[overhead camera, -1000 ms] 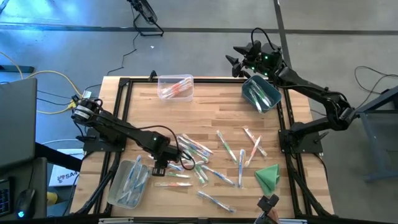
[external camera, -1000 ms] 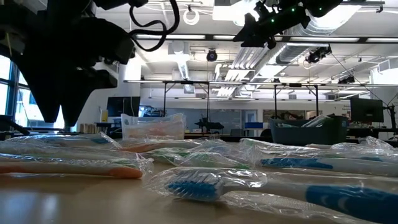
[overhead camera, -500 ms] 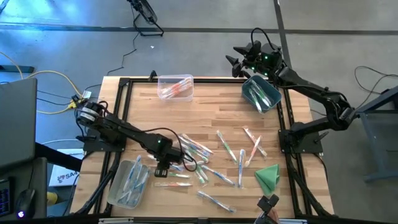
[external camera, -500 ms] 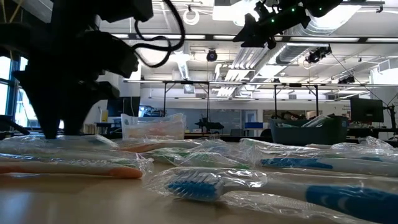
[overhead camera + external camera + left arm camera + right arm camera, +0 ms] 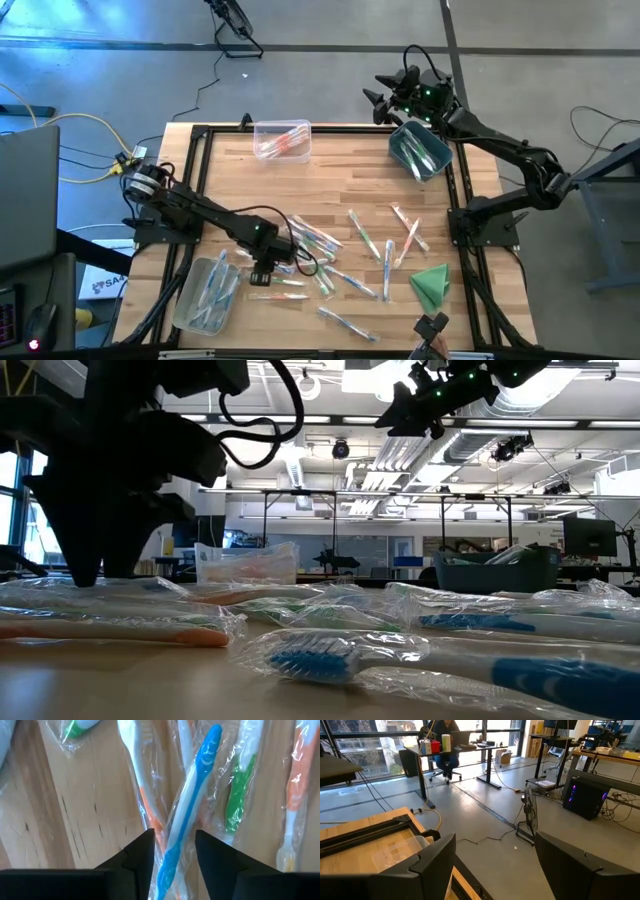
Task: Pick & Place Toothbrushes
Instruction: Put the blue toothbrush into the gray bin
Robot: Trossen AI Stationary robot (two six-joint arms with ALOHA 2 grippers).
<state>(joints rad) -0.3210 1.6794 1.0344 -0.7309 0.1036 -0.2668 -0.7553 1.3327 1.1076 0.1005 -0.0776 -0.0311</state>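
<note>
The left gripper (image 5: 262, 272) is shown low over the scattered toothbrushes (image 5: 345, 255) near the front left of the wooden table (image 5: 340, 175). In the left wrist view its two dark fingers (image 5: 142, 855) are seen narrowly parted, one on each side of a wrapped blue toothbrush (image 5: 187, 812); whether the wrapper is pinched cannot be told. That toothbrush lies crossed over an orange-and-white one (image 5: 145, 802), with a green one (image 5: 239, 790) just beside it.

The right gripper (image 5: 385, 98) is held high beyond the far right corner of the table, next to the blue bin (image 5: 420, 150); its fingers (image 5: 432, 860) are spread wide and nothing is between them.

Toothbrushes are also seen in three containers: the blue bin, a clear tub (image 5: 282, 139) at the far edge, and a clear tray (image 5: 206, 292) at the front left. A folded green cloth (image 5: 430, 284) lies near the front right corner. In the low view, wrapped toothbrushes (image 5: 420, 660) fill the foreground.
</note>
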